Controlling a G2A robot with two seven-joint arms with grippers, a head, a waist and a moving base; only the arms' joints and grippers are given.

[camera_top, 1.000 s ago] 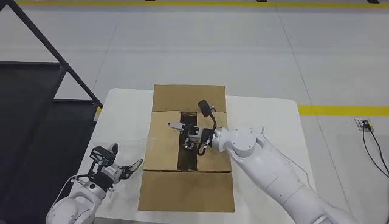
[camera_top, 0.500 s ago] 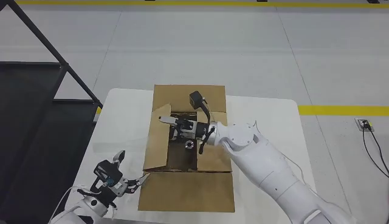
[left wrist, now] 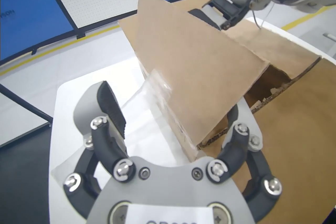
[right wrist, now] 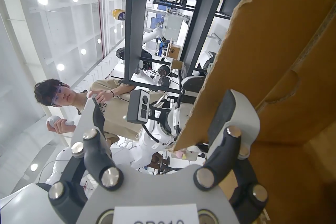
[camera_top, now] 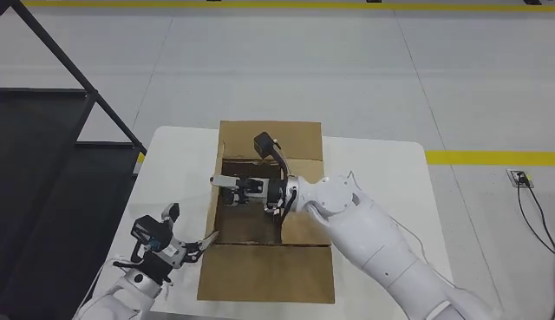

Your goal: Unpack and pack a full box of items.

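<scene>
The right gripper [camera_top: 221, 186] was spread wide at the raised left flap [left wrist: 197, 70] of the box [camera_top: 267, 272]. Its wrist view put the flap's edge between the fingers, one finger [right wrist: 231, 114] against the cardboard, nothing clamped. The left gripper [camera_top: 192, 226] hung released at the box's near left corner. Its own view showed its fingers straddling the flap's lower corner. From above, the box sat mid-way on the table [camera_top: 381, 168], the flap seen nearly edge-on.

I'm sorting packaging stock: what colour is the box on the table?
Plain brown cardboard; the box shows best in the left wrist view.
</scene>
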